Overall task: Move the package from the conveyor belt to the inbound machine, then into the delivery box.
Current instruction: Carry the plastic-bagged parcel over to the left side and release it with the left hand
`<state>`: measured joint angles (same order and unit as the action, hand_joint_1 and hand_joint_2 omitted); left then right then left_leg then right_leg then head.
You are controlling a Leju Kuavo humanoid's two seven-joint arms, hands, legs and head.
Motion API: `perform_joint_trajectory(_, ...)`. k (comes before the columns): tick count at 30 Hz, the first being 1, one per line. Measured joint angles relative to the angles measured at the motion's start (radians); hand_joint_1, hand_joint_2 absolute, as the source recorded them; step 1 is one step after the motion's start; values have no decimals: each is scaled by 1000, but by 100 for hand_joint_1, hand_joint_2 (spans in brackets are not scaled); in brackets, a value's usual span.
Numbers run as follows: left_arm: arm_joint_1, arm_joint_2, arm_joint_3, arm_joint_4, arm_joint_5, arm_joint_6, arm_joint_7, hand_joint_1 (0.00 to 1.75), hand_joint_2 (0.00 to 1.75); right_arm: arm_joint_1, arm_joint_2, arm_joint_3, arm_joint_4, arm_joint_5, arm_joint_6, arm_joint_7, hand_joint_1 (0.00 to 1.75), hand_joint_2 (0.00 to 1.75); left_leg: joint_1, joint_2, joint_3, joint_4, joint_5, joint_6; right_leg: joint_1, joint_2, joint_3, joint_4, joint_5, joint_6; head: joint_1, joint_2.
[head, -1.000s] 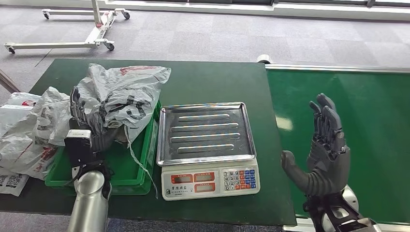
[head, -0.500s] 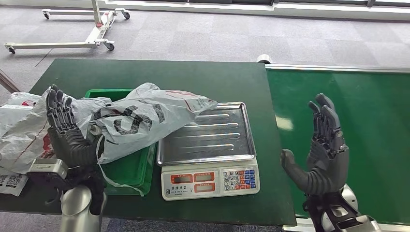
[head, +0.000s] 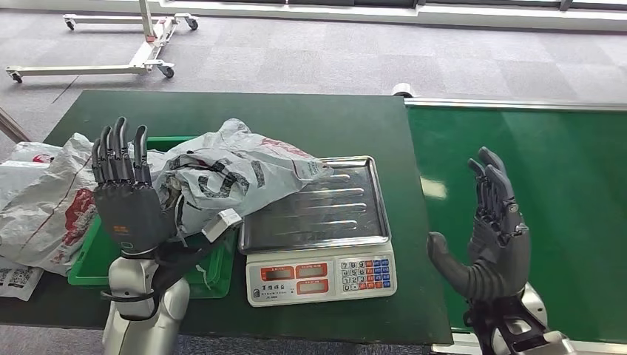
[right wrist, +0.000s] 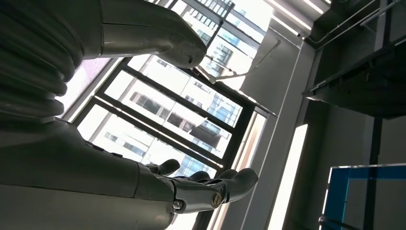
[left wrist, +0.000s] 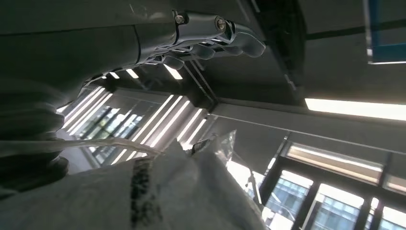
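- Over green plastic crate (head: 89,260): left hand (head: 127,201) fingers spread, holding nothing; crumpled white plastic package (head: 229,177) overlaps steel scale tray (head: 347,214).
- Right hand (head: 492,235) open, empty.
- Advice: nudge package fully crateward.

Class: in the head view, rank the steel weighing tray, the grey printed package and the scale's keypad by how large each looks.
1. Package and weighing tray: similar, and the package overlaps the tray, so unranked.
2. Keypad: clearly smallest.

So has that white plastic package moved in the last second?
Yes. The package has swung rightward from over the green tray, and its end now rests on the scale's metal pan.
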<state>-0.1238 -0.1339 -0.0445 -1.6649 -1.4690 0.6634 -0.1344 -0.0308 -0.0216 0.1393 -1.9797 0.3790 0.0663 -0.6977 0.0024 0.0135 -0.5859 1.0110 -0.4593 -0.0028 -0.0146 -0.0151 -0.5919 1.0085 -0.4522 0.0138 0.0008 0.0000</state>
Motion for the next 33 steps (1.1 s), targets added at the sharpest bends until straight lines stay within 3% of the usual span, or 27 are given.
perform_joint_trajectory(5,-78,150,-94,81,-22,12,294,0,175,12,6,-11,-2,1,-5,0,0,175,1,0,0,0,2,-2,2,1,-1,0,1,-1,0,0)
perform_joint_trajectory(10,-226,341,-372,140,-22,-83,694,0,175,17,8,-20,-5,7,-12,0,0,175,2,-1,-2,0,3,-4,3,0,-2,0,2,-3,0,0)
perform_joint_trajectory(14,-310,424,-569,186,-23,-195,737,0,175,28,22,-39,-6,53,-13,13,0,175,2,1,-1,0,3,-4,2,1,-2,0,2,-3,0,0)
perform_joint_trajectory(17,-313,440,-631,214,-23,-323,737,0,175,38,38,-63,-2,83,-12,47,0,175,1,2,-1,0,2,-3,1,1,-2,0,3,-2,0,0)
perform_joint_trajectory(21,-257,420,-629,245,-23,-525,735,0,175,41,55,-91,12,97,9,75,0,175,1,1,-3,0,2,-3,1,2,-3,0,2,-2,0,0)
perform_joint_trajectory(24,-209,399,-590,263,-23,-551,733,0,175,40,64,-101,22,107,24,80,0,175,1,1,-3,0,2,-3,1,2,-4,0,2,-2,0,0)
perform_joint_trajectory(27,-172,390,-550,268,-23,-513,736,0,175,40,71,-104,29,114,29,84,0,175,1,1,-4,0,2,-3,2,2,-4,0,2,-3,0,0)
perform_joint_trajectory(29,-145,384,-516,256,-23,-437,737,0,175,41,74,-106,33,116,30,88,0,175,1,1,-4,0,2,-3,2,2,-4,0,2,-3,0,0)
perform_joint_trajectory(31,-110,363,-468,230,-20,-290,728,0,175,43,78,-107,35,119,27,93,0,175,1,2,-4,0,2,-3,2,2,-5,0,2,-3,0,0)
perform_joint_trajectory(33,-67,307,-387,193,11,-107,661,0,175,47,82,-107,36,120,19,96,0,175,1,2,-4,0,1,-3,2,2,-5,0,2,-3,0,0)
